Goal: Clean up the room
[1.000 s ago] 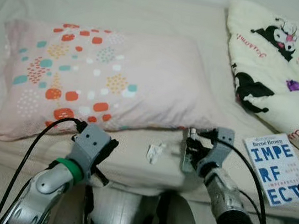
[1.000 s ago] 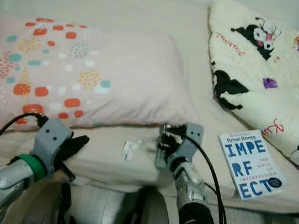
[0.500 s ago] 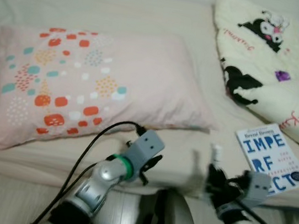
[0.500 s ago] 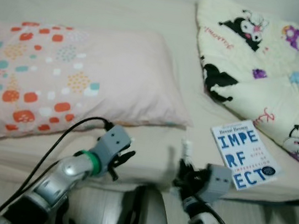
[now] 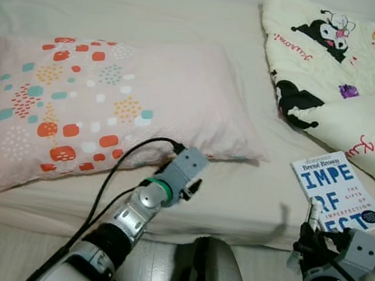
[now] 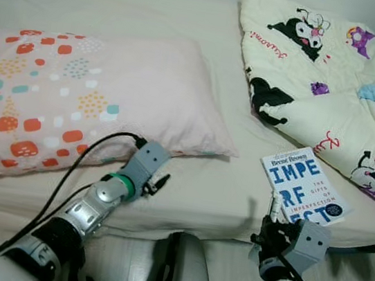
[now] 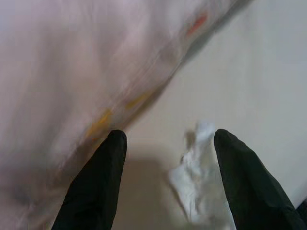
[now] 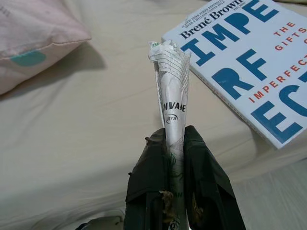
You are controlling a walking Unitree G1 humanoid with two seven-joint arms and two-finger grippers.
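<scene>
My left hand (image 7: 165, 184) sits fingers apart over a crumpled tissue (image 7: 199, 184) on the bed (image 5: 251, 184), beside the pillow (image 5: 102, 100). My right hand (image 8: 175, 139) is clamped on a rolled wrapper (image 8: 170, 91) near the book (image 5: 340, 197).

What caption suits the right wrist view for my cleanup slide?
Right gripper pinches a crumpled printed wrapper above the bed, beside a blue-lettered Brené Brown book.
</scene>
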